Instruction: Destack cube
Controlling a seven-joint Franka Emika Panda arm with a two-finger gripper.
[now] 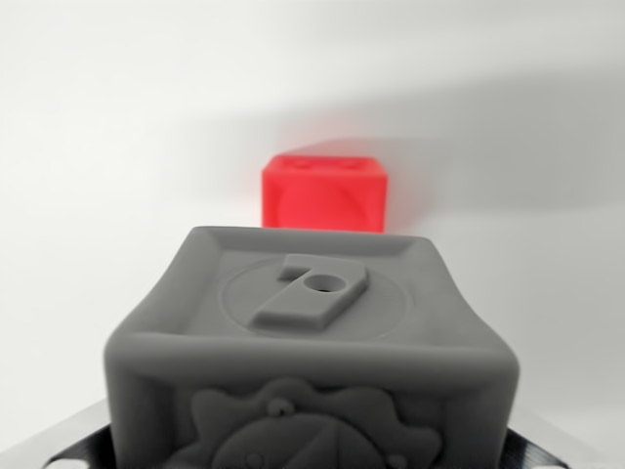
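Close against the lens, filling the 6 o'clock half of the wrist view: a grey cube (312, 342), moulded, with rounded edges. On its top face, a raised shape like the figure 7 inside a shallow ring, with a small round hole near the upper bar. On the face turned toward the camera, a raised relief with scalloped edges, cut off by the bottom of the frame and slightly blurred.

Beyond it, toward 12 o'clock and just right of centre: a red cube (323, 192), smaller in the picture, blurred, resting on the white desk (107, 147). Faint recesses on its top and a curved relief on its near face. Lower edge hidden behind the grey cube's far rim; touching or apart, cannot tell.

Desk plain, matt white, smooth, unmarked. A broad soft grey shadow across it from behind the red cube out toward 3 o'clock. No wall or room edge distinguishable; only white surface fading to pale grey toward 12 o'clock.

At 7 and 5 o'clock, dark plastic corners of the tool (59, 451) on either side of the grey cube, with pale metal strips beside them. Fingertips out of sight; spread, pressed together or pinching the grey cube, cannot tell.
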